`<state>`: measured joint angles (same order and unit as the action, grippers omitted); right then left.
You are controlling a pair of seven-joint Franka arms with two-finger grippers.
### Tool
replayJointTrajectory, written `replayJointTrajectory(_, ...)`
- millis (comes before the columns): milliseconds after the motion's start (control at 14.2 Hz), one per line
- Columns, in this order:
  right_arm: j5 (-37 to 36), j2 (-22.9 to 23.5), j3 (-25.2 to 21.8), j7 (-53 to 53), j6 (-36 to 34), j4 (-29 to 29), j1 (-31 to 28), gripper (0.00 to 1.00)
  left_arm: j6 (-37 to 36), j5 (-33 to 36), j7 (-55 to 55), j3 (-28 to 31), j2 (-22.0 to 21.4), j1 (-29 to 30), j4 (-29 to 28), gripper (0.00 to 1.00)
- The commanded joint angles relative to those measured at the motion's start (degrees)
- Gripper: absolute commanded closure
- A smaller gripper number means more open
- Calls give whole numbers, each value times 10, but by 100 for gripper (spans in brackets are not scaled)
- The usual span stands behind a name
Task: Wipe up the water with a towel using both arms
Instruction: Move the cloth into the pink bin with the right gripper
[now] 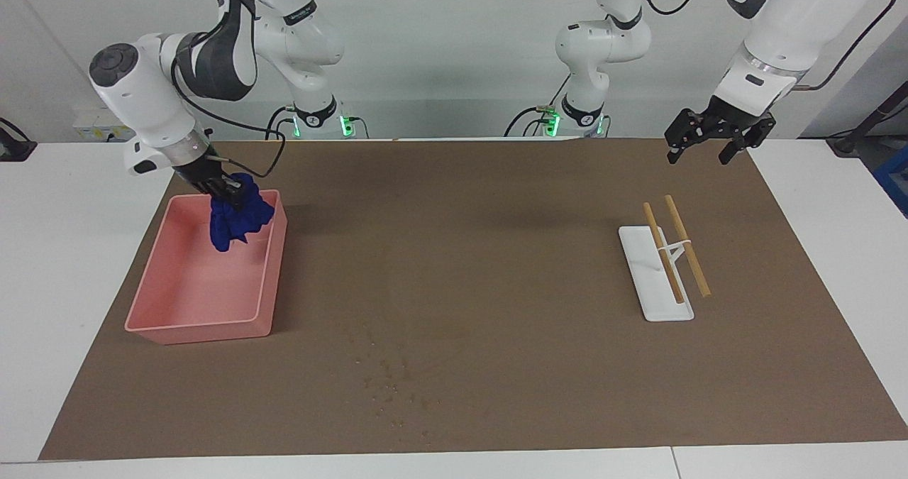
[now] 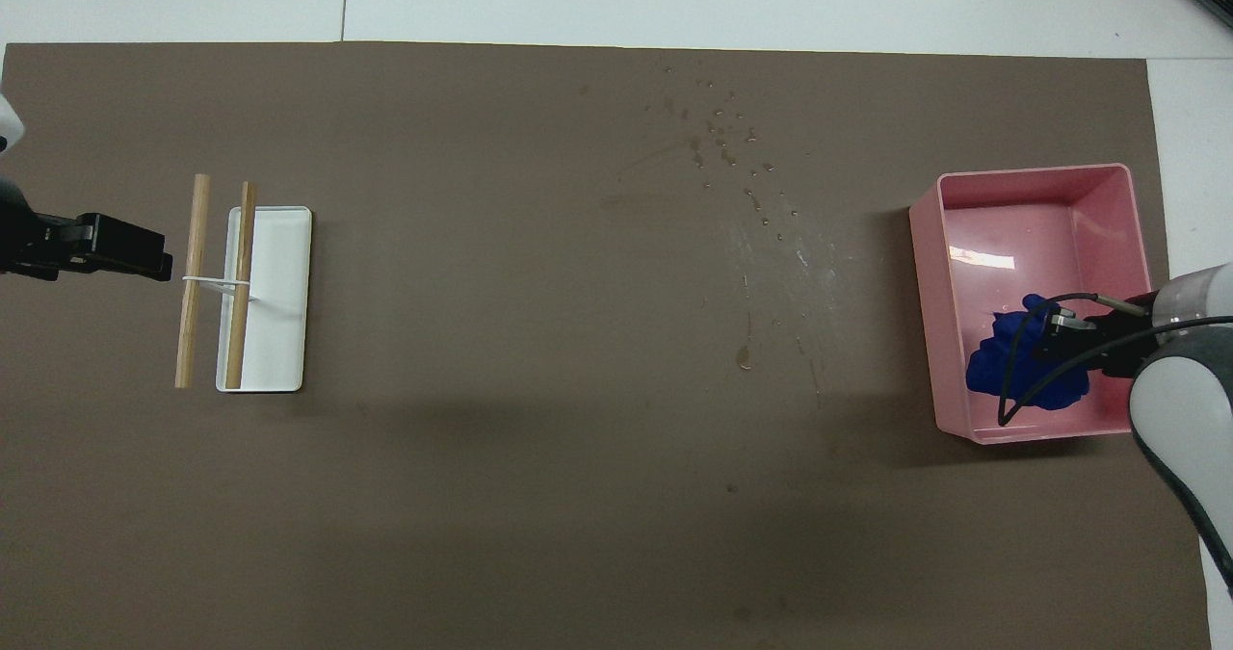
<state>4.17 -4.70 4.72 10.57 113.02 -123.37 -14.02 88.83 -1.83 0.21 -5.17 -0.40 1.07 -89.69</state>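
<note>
Currently the right hand [image 1: 225, 194] grips the royal-blue towel [image 1: 238, 218], its fingers closed into the bunched cloth, which hangs down inside the pink bin [image 1: 186, 323] at the end nearest the robots. That bin stands on the brown mat [image 1: 496, 266] toward the right arm's end of the counter [image 1: 64, 266]. The water [image 1: 389, 383] lies as a scatter of small droplets and specks on the mat about midway along the counter's length, close to the edge farthest from the robots and well apart from the towel. The left hand [image 1: 701, 145] waits in the air with its fingers spread open and nothing between them, over the mat's corner at the left arm's end. Just inward of that hand, toward the middle of the mat, stands the white stand [image 1: 647, 280] carrying two wooden rods [image 1: 684, 245].
</note>
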Motion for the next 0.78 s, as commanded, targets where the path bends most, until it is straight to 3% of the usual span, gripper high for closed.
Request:
replayJointTrajectory(0,-10,41,8,-29,29,-15,-21,100,-6,-7,5,2,-13,2,-13,0)
replayJointTrajectory(283,-11,57,7,-26,70,-26,-21,100,-5,-7,5,2,-13,2,-13,0)
replayJointTrajectory(353,-12,58,7,-23,69,-23,-22,69,-5,-7,5,2,-13,2,-13,0)
replayJointTrajectory(424,-12,63,7,-25,69,-16,-23,24,-5,-7,5,2,-13,2,-13,0)
replayJointTrajectory(495,-12,64,7,-25,63,-6,-24,0,-5,-7,5,2,-13,2,-13,0)
replayJointTrajectory(707,-34,51,7,-30,56,22,-19,0,-5,-7,5,2,-13,2,-13,0)
